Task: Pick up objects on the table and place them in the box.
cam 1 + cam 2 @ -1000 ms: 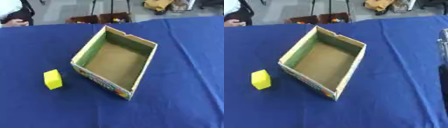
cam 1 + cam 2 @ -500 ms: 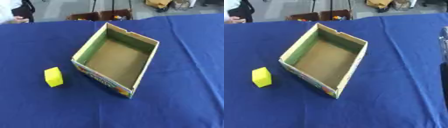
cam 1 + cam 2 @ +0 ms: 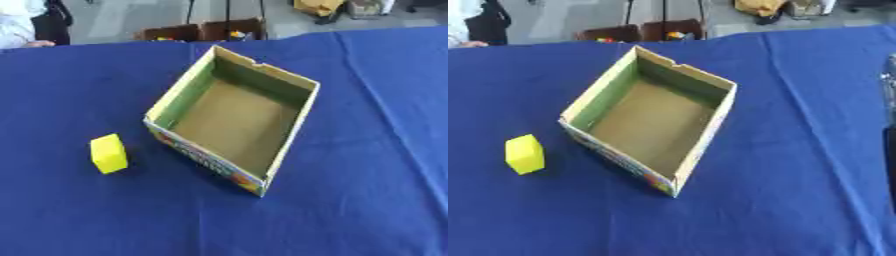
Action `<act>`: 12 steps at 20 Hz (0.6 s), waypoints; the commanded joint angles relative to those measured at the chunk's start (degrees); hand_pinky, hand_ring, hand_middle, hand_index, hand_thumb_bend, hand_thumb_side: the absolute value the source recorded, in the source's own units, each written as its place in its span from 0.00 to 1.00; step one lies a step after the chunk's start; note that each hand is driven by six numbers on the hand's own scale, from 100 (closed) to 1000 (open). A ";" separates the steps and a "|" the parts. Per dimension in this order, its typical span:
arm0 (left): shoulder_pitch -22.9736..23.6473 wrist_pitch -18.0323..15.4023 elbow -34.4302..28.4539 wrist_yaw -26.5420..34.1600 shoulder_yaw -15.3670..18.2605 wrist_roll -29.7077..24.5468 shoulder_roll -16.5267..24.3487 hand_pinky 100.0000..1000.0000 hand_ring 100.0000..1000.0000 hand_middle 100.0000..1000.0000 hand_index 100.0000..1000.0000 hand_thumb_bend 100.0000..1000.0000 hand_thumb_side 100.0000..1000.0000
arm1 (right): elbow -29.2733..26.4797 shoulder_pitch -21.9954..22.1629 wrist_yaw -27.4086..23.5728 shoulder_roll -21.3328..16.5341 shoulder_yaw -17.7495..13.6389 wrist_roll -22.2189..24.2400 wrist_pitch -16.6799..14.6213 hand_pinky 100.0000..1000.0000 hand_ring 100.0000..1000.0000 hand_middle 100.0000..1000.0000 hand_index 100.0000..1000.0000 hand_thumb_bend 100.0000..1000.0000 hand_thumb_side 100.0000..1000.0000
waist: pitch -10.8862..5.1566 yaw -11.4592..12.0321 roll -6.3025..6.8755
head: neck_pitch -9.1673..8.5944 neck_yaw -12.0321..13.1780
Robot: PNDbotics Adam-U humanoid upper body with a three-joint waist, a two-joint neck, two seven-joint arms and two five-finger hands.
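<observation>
Two views from a stereo camera in the robot's head, both looking steeply down and forward across a blue tabletop from close range. Both show the same open box, a yellow block to its left, and floor beyond the far edge. The right eye view sits slightly rightward, shifting everything left.
</observation>
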 commanded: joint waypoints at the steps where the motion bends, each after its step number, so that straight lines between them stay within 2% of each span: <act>1: 0.29 2.75 -0.47 -2.76 0.95 -2.40 6.28 0.65 0.72 0.84 1.00 0.00 0.96 | -0.95 -0.73 0.66 -1.82 -0.24 0.17 0.15 0.73 0.74 0.59 0.79 0.00 0.45 | 0.23 0.03 1.07 | -0.53 0.32; 6: 1.78 6.80 0.49 -6.81 -0.22 -6.45 12.85 0.69 0.75 0.86 1.00 0.00 1.00 | -0.95 -0.87 0.72 -2.22 -0.15 0.31 0.11 0.73 0.74 0.59 0.79 0.00 0.45 | 0.58 -0.37 1.23 | -1.84 0.71; 12: 1.97 10.81 1.58 -11.43 -3.95 -11.08 20.37 0.74 0.80 0.89 1.00 0.00 1.00 | -0.95 -0.94 0.67 -2.30 0.08 0.55 0.14 0.73 0.74 0.58 0.79 0.00 0.45 | 0.69 -0.63 1.27 | -2.95 1.05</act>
